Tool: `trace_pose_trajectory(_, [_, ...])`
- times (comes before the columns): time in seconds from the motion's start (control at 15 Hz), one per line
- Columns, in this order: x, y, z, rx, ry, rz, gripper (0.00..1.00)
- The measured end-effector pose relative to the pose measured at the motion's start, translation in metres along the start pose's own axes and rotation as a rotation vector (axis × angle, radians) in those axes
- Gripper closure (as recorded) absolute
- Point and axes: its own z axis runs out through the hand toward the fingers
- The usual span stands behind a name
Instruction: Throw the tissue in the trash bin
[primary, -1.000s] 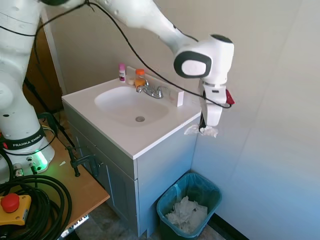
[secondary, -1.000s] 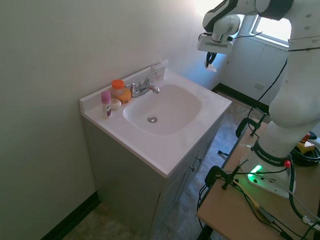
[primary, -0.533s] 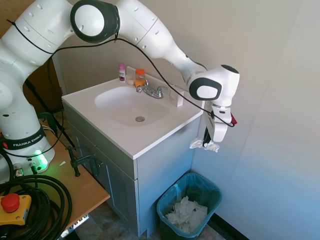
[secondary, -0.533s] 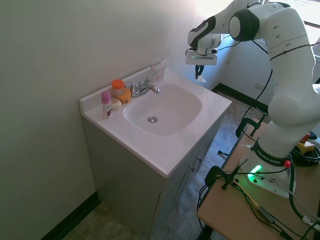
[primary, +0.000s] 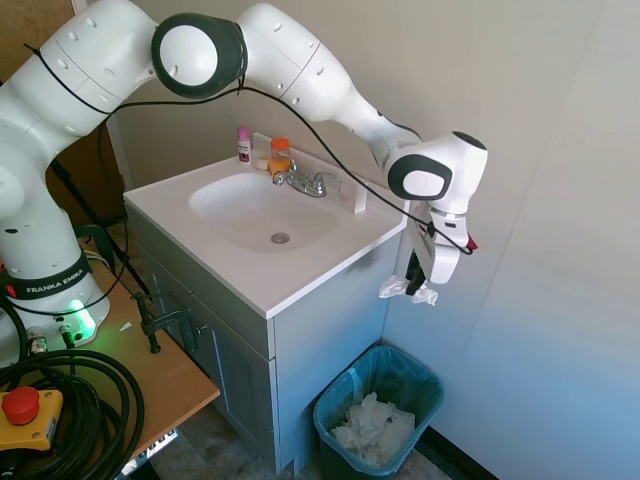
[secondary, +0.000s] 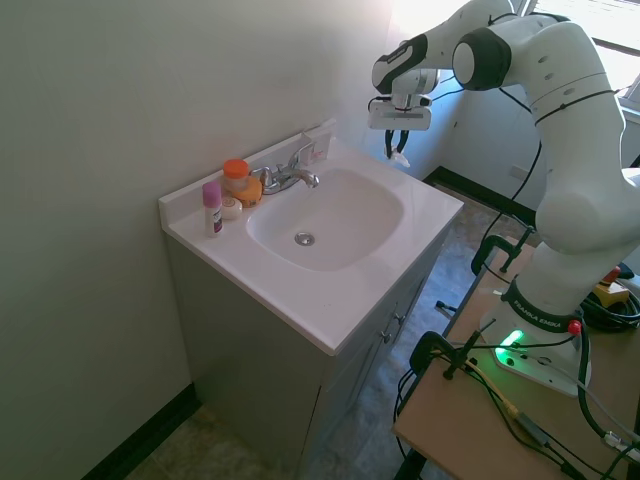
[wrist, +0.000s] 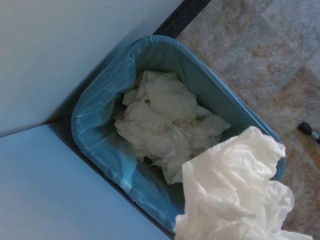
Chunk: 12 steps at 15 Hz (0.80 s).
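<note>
White and crumpled, the tissue hung pinched between the closed fingers of the end effector at the right of centre in the first exterior view, just off the right edge of the vanity bench and well above the floor; the teal trash bin stood at the lower right of that frame, below the end effector, against the cabinet side; in the wrist view the tissue filled the lower right while the trash bin lay open beneath, holding a heap of crumpled white paper; a faucet and small bottles sat at the back of the bench.
</note>
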Motion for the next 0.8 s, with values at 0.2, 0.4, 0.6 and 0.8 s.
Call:
trace_pose_trajectory(0.2, [-0.001, 0.001, -0.008, -0.001, -0.006, -0.029, 0.00])
trace_pose_trajectory(0.4, [-0.006, 0.001, -0.023, -0.004, -0.001, -0.070, 0.00])
trace_pose_trajectory(0.6, [-0.021, 0.012, -0.060, 0.026, 0.009, -0.106, 0.00])
trace_pose_trajectory(0.8, [-0.033, 0.043, -0.127, 0.101, 0.042, -0.115, 0.00])
